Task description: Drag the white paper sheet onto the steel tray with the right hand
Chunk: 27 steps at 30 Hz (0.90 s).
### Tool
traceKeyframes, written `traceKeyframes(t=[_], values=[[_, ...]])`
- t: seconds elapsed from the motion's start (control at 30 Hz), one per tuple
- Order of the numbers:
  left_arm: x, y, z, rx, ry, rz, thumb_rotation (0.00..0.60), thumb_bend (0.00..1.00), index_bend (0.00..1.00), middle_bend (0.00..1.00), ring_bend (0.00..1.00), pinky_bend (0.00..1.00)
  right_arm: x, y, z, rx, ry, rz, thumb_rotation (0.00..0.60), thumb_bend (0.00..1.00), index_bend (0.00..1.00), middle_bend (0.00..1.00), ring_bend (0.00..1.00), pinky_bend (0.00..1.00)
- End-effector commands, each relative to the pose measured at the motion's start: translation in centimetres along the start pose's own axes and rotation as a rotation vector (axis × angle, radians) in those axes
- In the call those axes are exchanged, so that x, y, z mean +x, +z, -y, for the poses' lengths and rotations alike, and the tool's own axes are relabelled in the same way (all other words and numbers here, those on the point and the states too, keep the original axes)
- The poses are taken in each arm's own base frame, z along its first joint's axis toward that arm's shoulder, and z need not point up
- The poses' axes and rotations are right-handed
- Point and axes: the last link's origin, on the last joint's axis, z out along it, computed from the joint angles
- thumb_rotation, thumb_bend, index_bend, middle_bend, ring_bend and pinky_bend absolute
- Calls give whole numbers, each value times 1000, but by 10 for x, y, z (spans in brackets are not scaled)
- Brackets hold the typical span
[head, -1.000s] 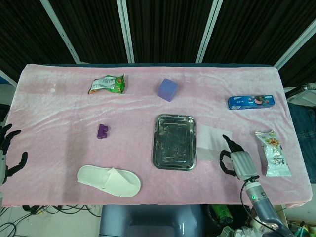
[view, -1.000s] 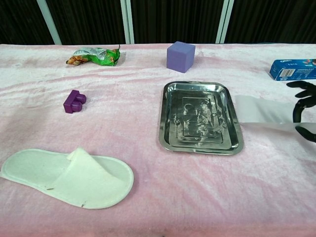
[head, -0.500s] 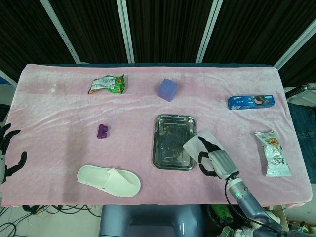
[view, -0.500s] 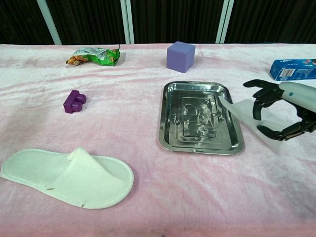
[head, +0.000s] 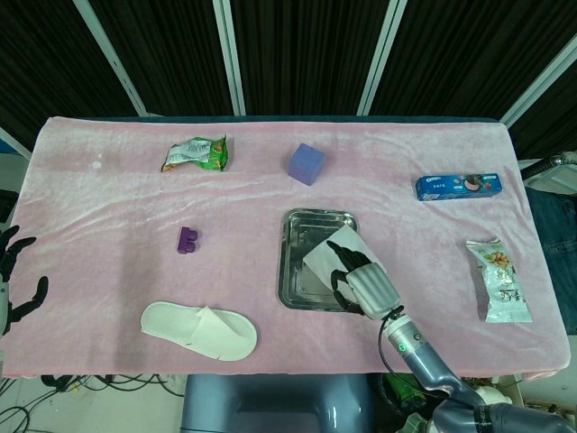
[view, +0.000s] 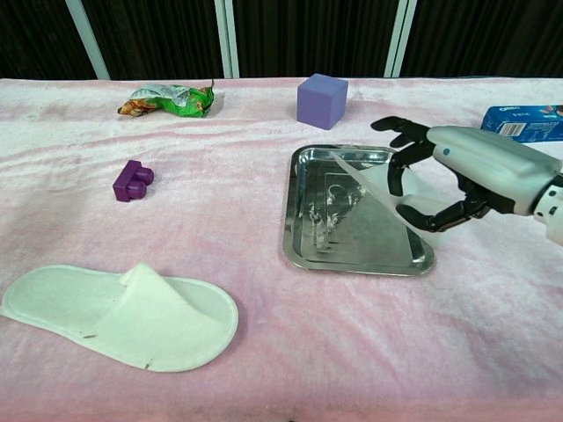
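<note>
- The left hand is at the far left edge of the head view, beside the surface, its fingers spread and holding nothing.
- A white slipper lies in the lower left part, and a purple block is above it.
- A green snack bag is in the upper left, and a purple cube sits just above the middle.
- The steel tray is in the middle of the chest view.
- The white paper sheet is held tilted over the right half of the tray.
- The right hand is over the right side of the tray, holding the sheet between its fingers and thumb.
- A blue cookie box and a snack packet are at the right side.
</note>
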Motion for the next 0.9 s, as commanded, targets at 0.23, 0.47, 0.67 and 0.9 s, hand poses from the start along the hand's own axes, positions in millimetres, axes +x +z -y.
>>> traceKeyframes(t=[0.23,0.47,0.67,0.9], values=[[0,1,0,1,0,0,600,401,214,72,0,51,-10,13,10,93,-101,12,600,385,668,21,125,200],[0,1,0,3,1,1,600,400,214,72,0,51,-18,16,5,79,-104,45,600,386,668,21,125,200],[0,1,1,5,2,2,600,401,214,72,0,51,-26,18,3,-3,-128,68,600,386,700,23,125,200],[0,1,1,6,0,2,600,401,214,73,0,51,-37,17,16,-73,-139,110,600,386,722,26,125,200]])
